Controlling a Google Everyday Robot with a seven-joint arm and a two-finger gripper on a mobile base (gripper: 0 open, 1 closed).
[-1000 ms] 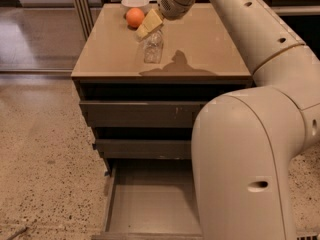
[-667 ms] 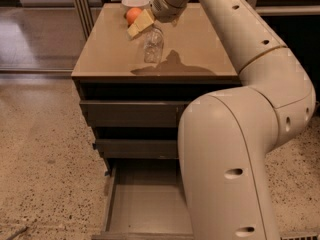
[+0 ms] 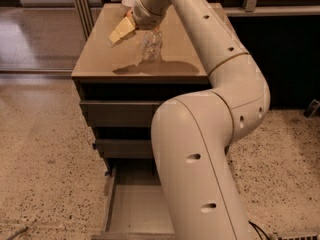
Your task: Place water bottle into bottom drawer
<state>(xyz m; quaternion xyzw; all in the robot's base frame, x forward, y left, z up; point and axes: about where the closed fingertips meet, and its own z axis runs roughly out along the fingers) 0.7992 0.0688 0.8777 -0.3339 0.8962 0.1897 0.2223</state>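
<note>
The water bottle (image 3: 150,46) is clear and ribbed and stands upright on the brown cabinet top (image 3: 105,59), near its middle. My gripper (image 3: 121,30) hangs just above the top, right beside the bottle on its left, pointing down and to the left, away from the bottle. The bottom drawer (image 3: 135,209) is pulled open at the foot of the cabinet and shows its flat grey floor. My arm covers its right part.
Two shallower drawers (image 3: 117,113) above the bottom one are shut. A white bowl (image 3: 128,1) shows at the back of the cabinet top, partly behind my wrist. My large white arm (image 3: 200,149) stands in front of the cabinet's right side. Speckled floor lies to the left.
My gripper has moved from above the bottle to its left side. The bottle still stands in the same place. The orange that showed earlier is now hidden behind my wrist.
</note>
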